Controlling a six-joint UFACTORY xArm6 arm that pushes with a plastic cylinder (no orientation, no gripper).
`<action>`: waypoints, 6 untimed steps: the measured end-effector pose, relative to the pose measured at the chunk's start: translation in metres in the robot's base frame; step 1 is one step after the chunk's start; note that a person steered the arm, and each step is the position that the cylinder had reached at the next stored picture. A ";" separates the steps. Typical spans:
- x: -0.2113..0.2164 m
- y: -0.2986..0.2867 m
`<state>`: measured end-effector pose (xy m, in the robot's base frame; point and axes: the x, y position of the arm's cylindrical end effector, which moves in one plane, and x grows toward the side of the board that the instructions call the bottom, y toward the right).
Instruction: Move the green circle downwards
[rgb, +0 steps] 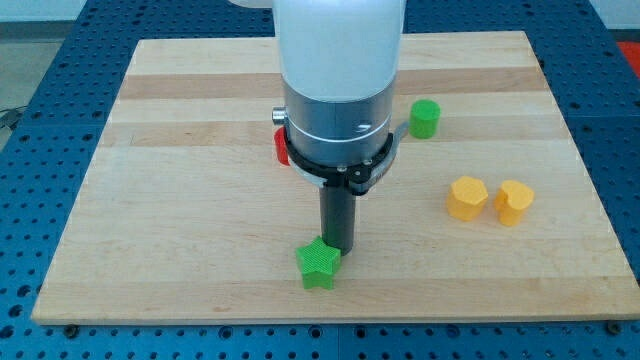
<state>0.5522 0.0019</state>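
Observation:
The green circle (425, 118) is a small green cylinder on the wooden board, right of the arm's body. My tip (338, 249) is at the end of the dark rod, low in the middle of the board. It touches the upper right side of a green star (319, 265). The green circle lies well up and to the right of my tip, apart from it.
A red block (281, 147) shows partly from behind the arm's left side; its shape cannot be made out. A yellow hexagon (467, 197) and a yellow heart-like block (515, 201) sit close together at the right. The arm's white and grey body (338, 90) hides the board's upper middle.

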 end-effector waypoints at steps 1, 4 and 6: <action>-0.013 0.023; -0.108 0.088; -0.131 0.054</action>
<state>0.4207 0.0555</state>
